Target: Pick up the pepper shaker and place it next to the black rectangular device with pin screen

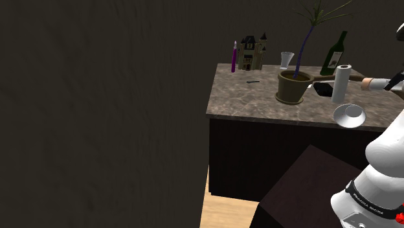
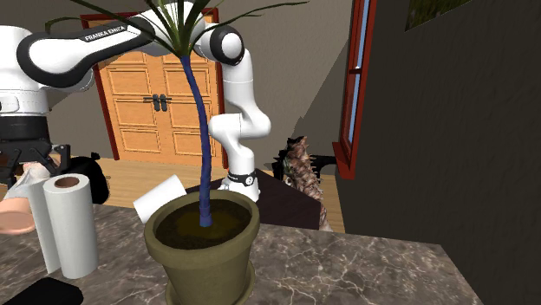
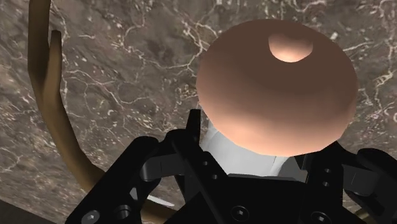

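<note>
The pepper shaker [image 3: 277, 89] has a rounded tan cap and a white body. My gripper [image 3: 248, 153] is shut on that white body, holding it above the marble counter [image 3: 127, 83]. In the shoulder view the shaker's tan cap [image 1: 368, 82] points toward the paper towel roll, with the gripper [image 1: 390, 83] behind it at the right edge. The black rectangular device [image 1: 320, 90] lies on the counter between the plant pot and the roll, a short way from the shaker. In the second exterior view the shaker [image 2: 12, 217] hangs under the gripper [image 2: 19, 173] at the left edge, above the device [image 2: 43, 291].
A potted plant [image 1: 292, 87] with a blue stem and a paper towel roll [image 1: 341, 83] flank the device. A white bowl [image 1: 349, 115] sits near the counter's front edge. A green bottle [image 1: 334, 57], a glass [image 1: 287, 60], a toy castle [image 1: 252, 53] and a purple stick [image 1: 234, 57] line the back.
</note>
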Controlling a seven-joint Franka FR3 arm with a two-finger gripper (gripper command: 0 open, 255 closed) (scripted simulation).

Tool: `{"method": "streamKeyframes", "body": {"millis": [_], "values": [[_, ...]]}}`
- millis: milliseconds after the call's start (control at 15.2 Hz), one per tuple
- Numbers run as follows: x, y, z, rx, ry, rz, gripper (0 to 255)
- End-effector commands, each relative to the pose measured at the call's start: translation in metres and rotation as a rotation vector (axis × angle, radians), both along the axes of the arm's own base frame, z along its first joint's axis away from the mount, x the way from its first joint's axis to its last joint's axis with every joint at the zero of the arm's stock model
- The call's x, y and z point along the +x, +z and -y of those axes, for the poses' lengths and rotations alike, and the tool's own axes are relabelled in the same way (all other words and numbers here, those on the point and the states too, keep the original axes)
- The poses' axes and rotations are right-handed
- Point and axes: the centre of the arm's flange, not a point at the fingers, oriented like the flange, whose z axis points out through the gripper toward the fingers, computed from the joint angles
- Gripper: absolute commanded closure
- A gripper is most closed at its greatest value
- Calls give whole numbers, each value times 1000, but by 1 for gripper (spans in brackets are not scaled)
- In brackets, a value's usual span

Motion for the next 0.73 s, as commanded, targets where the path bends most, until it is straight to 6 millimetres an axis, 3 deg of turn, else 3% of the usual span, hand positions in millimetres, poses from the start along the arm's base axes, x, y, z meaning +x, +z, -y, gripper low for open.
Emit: {"method": "streamKeyframes", "body": {"millis": [0, 660], "values": [[0, -11, 0, -1, 0, 0, 255], [0, -64, 0, -1, 0, 0, 255]]}}
